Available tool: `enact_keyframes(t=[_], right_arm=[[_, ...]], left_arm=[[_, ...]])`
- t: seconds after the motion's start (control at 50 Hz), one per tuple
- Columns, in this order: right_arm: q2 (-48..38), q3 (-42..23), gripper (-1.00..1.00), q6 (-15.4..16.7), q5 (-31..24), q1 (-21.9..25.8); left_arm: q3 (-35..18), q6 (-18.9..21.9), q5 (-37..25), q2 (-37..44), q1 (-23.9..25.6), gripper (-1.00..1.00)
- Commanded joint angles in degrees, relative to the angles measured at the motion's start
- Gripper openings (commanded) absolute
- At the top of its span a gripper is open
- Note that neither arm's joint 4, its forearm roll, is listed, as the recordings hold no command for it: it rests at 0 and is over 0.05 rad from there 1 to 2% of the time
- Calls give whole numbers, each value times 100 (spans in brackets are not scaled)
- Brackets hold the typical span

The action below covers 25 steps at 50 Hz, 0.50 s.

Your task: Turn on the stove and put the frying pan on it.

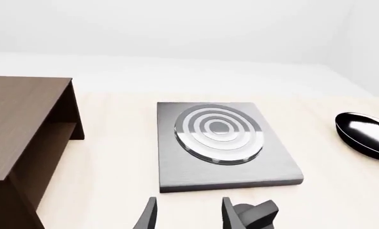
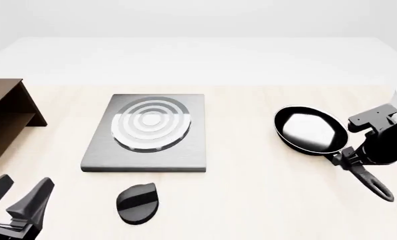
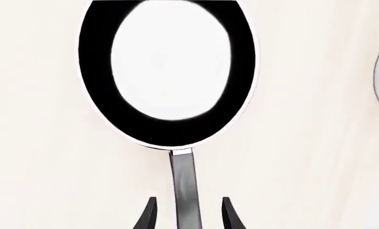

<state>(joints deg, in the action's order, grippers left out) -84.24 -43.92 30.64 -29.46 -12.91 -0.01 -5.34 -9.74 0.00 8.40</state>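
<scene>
One glossy black frying pan [image 2: 310, 129] on the table's [image 2: 252, 180] right side, handle between the right gripper's [image 3: 186, 212] parted, untouching fingers, grey ringed stove [image 2: 148, 132] well apart leftward, bare tabletop between, black knob [image 2: 137, 201] just before it, left gripper [image 1: 186, 214] spread, holding nothing.

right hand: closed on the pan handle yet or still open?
Open. In the right wrist view the right hand's fingers straddle the frying pan handle with gaps on both sides; the pan sits flat on the table.
</scene>
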Motion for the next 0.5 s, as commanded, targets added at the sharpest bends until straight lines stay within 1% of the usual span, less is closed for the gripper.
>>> enact_keyframes(t=[0.02,0.1,0.18,0.2,0.34,0.4,0.44,0.5], right_arm=[[-279,174,100,-17,307,10],[-375,183,100,-34,382,8],[-545,307,100,40,593,-79],[-577,323,100,-6,633,-52],[-739,407,100,-1,802,-119],[-828,455,100,44,890,-169],[-921,493,100,143,955,-238],[-950,505,100,110,987,-211]], left_arm=[[0,23,12,0,0,100],[0,28,10,0,-2,100],[0,26,14,0,-11,100],[0,23,10,0,-15,100],[0,32,14,0,-23,100],[0,34,11,0,-26,100],[0,53,13,0,-26,100],[0,47,13,0,-30,100]])
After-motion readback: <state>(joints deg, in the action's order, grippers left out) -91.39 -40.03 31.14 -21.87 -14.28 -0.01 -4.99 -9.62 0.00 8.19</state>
